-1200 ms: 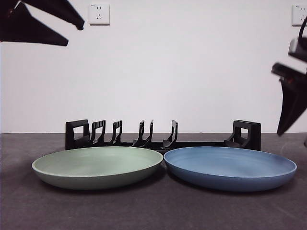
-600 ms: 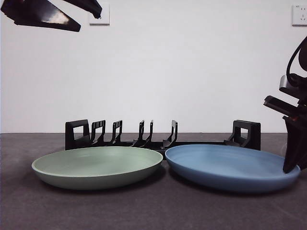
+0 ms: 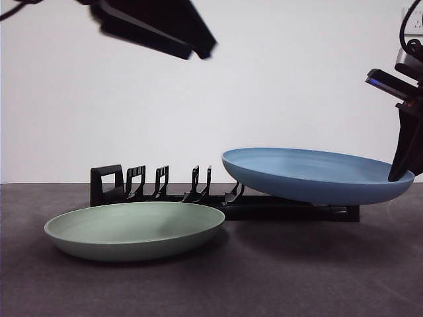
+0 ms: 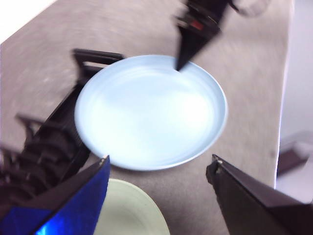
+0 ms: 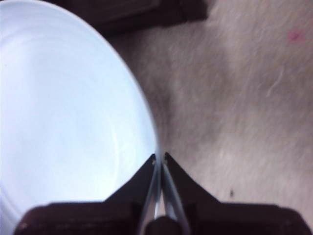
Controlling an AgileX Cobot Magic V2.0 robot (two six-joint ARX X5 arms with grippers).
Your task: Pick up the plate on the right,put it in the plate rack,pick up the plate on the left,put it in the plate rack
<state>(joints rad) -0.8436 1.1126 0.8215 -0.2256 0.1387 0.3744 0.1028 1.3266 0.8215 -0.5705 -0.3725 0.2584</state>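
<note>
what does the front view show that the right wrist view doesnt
Only the front view shows the green plate resting on the table, the plate rack's upright dividers, and the left end effector high above. It also shows the blue plate lifted clear of the table.

Only the right wrist view shows the right end effector shut on the blue plate's rim, one jaw on each face.

Both show the blue plate, the right end effector at its edge, and the dark table.

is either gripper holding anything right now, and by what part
The right gripper is shut on the blue plate, pinching its rim at the right edge. The left gripper is open and holds nothing.
</note>
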